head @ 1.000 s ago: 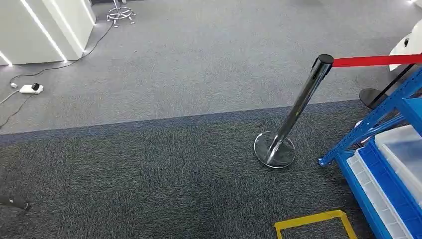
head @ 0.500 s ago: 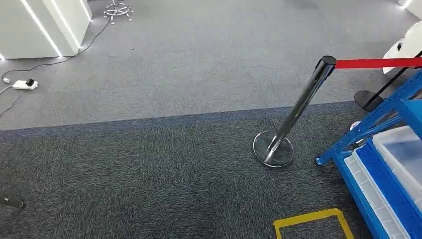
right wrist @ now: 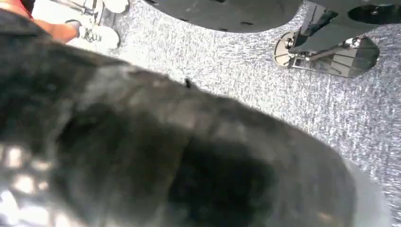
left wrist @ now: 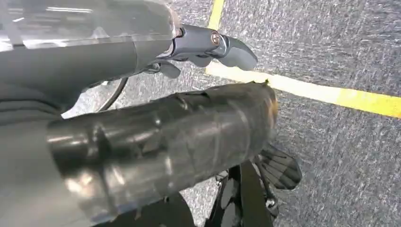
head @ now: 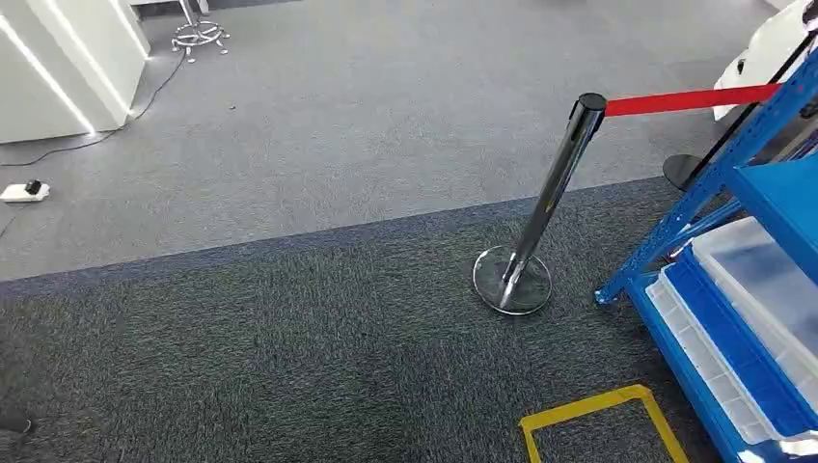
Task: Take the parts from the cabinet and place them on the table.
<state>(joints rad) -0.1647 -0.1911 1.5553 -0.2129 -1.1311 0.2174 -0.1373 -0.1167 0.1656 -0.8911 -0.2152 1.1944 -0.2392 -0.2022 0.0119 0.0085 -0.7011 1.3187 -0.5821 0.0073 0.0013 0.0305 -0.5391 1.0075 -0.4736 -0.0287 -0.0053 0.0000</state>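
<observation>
The blue shelf rack point(head: 716, 178) stands at the right edge of the head view, with clear plastic bins point(head: 762, 280) on its low shelves; no parts can be made out in them. My left hand point(left wrist: 156, 137) hangs over the dark carpet. Its thick taped thumb and a grey finger point(left wrist: 227, 47) are apart, with nothing between them. My right hand point(right wrist: 165, 161) is a dark blur close to the right wrist camera, and its fingers cannot be made out.
A chrome stanchion point(head: 545, 207) with a red belt point(head: 690, 98) stands left of the rack. Yellow floor tape point(head: 598, 410) marks a square in front of it. A power strip point(head: 21, 191) lies far left. A person's shoes point(right wrist: 101, 34) are near my right side.
The whole scene has slid left, so the camera has turned right. More of the blue rack and its bins has come into view.
</observation>
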